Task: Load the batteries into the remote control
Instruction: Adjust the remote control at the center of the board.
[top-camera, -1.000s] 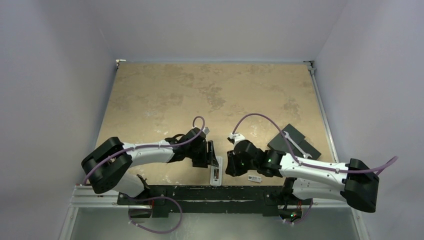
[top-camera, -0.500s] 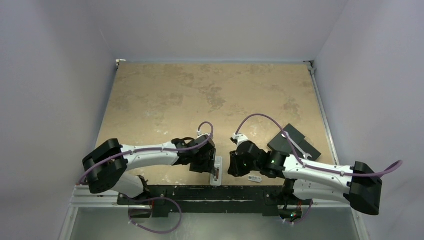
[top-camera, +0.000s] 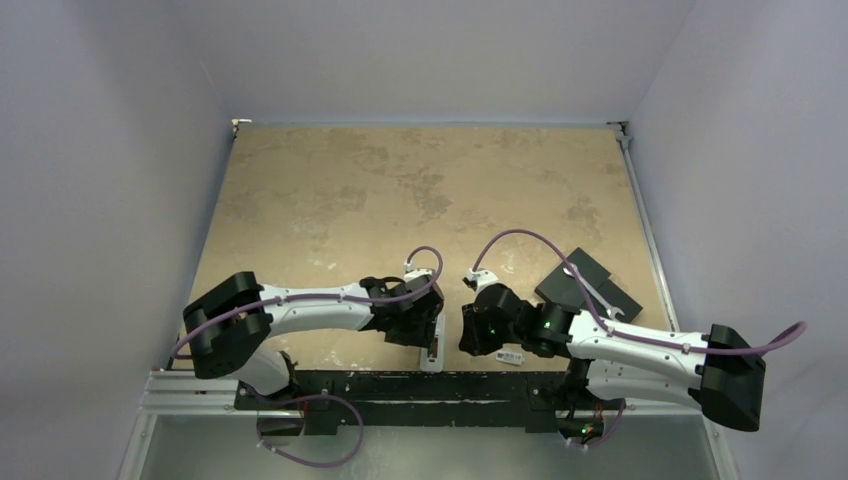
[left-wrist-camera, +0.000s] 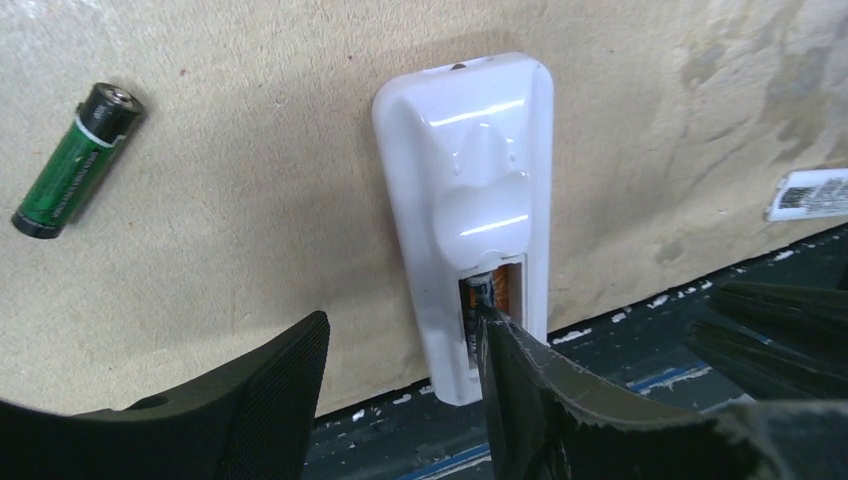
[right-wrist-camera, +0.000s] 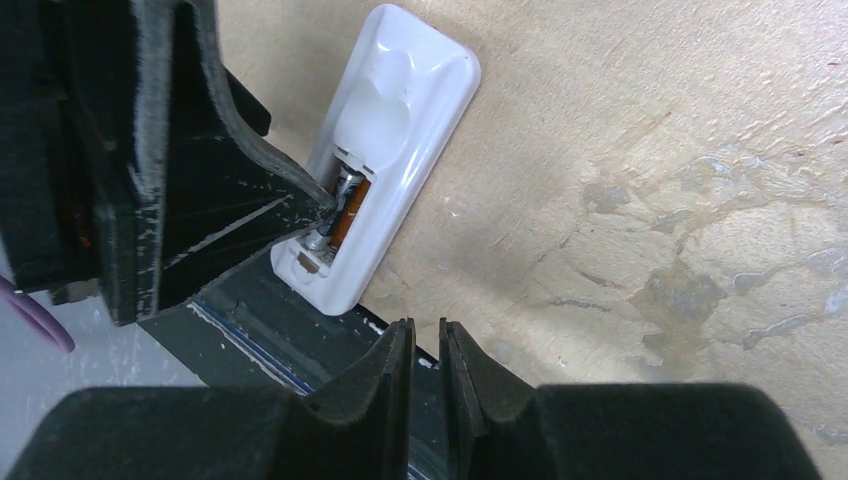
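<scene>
The white remote control (left-wrist-camera: 470, 170) lies back up at the table's near edge, its compartment uncovered. One battery (left-wrist-camera: 480, 296) sits in the compartment. My left gripper (left-wrist-camera: 400, 325) is open astride the remote's near end, and its right fingertip (left-wrist-camera: 500, 345) touches that battery. A second battery (left-wrist-camera: 72, 160), green and black, lies loose on the table to the left. The right wrist view shows the same remote control (right-wrist-camera: 405, 120) with the left finger on the battery (right-wrist-camera: 343, 195). My right gripper (right-wrist-camera: 425, 325) hovers beside it, jaws nearly together with nothing between them.
A small white cover piece (top-camera: 510, 356) with a label lies right of the remote, under the right wrist. A black flat object (top-camera: 590, 283) sits at the right. The dark rail (left-wrist-camera: 640, 350) runs along the table's near edge, just below the remote.
The left arm has moved a little toward the table's near edge, onto the remote's near end. The right gripper has shifted only slightly.
</scene>
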